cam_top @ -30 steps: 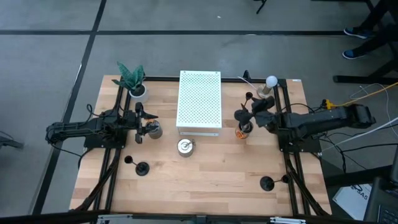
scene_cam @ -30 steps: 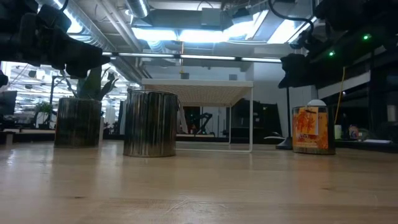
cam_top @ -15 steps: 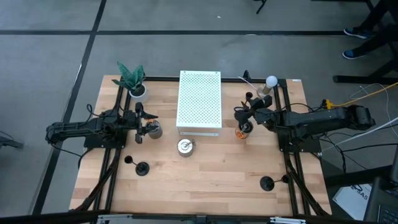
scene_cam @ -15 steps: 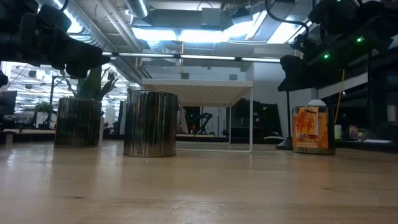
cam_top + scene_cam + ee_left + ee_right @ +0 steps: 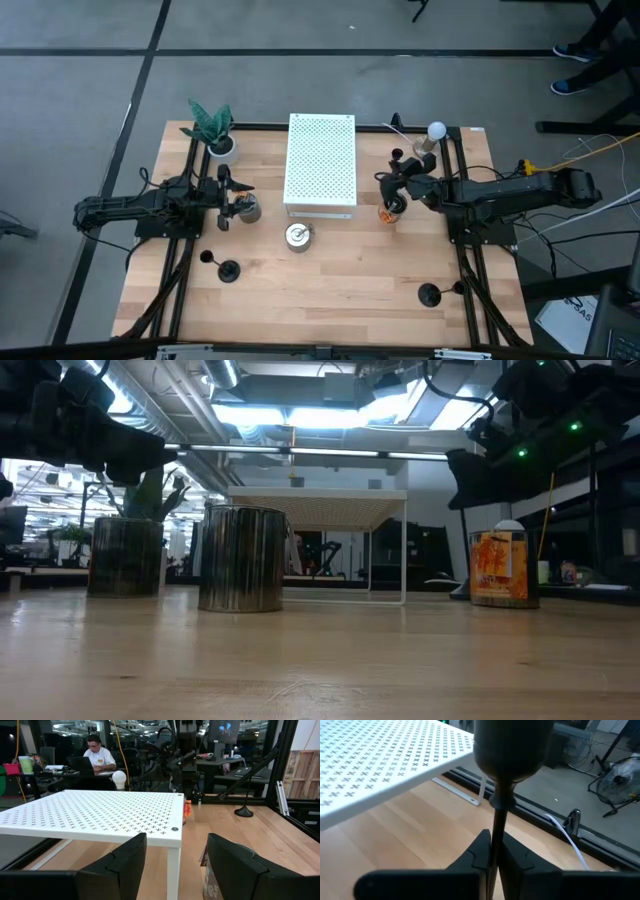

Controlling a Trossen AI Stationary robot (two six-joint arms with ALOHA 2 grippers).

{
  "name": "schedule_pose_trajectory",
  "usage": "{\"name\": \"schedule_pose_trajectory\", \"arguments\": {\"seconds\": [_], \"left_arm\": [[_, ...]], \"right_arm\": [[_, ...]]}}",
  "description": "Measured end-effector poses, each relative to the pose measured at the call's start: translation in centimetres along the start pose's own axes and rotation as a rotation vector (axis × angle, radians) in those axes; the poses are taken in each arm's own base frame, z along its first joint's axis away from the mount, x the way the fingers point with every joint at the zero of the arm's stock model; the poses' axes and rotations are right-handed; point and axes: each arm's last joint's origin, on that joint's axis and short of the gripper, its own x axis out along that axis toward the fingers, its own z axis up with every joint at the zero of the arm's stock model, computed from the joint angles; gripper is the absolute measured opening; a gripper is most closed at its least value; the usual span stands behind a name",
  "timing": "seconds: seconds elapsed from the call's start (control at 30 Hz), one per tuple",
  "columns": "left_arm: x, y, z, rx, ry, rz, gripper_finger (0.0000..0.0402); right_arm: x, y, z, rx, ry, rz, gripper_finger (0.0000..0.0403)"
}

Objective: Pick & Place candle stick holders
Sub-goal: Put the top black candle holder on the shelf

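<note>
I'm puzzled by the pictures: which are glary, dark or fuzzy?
Low view: ceiling lights glare, and the arms show as dark shapes against them. Right wrist view: the candlestick pinched in the right tool looms soft and unfocused. Left wrist view: the white perforated shelf is evenly lit, and the left tool's fingers show dark.

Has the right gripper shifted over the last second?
Yes. In the high view the right gripper has closed on a candlestick's stem, edging toward the white perforated shelf.
</note>
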Motion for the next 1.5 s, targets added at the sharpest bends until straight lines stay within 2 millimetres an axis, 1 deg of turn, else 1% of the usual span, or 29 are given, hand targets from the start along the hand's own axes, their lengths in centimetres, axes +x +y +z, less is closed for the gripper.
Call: {"name": "schedule_pose_trajectory", "arguments": {"seconds": [0.07,0.4,0.53,0.73,0.97,1.2,1.33,1.5], "left_arm": [[0.0,0.0,0.0,0.000,0.000,0.000,0.0208],[0.0,0.0,0.0,0.000,0.000,0.000,0.0207],[0.0,0.0,0.0,0.000,0.000,0.000,0.0207],[0.0,0.0,0.0,0.000,0.000,0.000,0.0208],[0.0,0.0,0.0,0.000,0.000,0.000,0.0207],[0.0,0.0,0.0,0.000,0.000,0.000,0.0207],[0.0,0.0,0.0,0.000,0.000,0.000,0.0207],[0.0,0.0,0.0,0.000,0.000,0.000,0.0207]], "right_arm": [[0.0,0.1,0.1,0.014,-0.010,0.010,0.0015],[-0.1,0.5,1.6,0.010,-0.122,0.051,0.0015],[-0.3,0.7,2.8,-0.019,-0.158,0.057,0.0015],[-0.2,0.7,6.1,-0.056,-0.190,0.095,0.0015],[0.4,-0.3,9.5,-0.051,-0.181,0.150,0.0015],[0.5,-1.3,14.0,-0.064,-0.257,0.205,0.0015],[1.3,-1.6,16.6,-0.079,-0.238,0.235,0.0015],[3.0,-1.5,19.8,-0.077,-0.183,0.304,0.0015]]}}
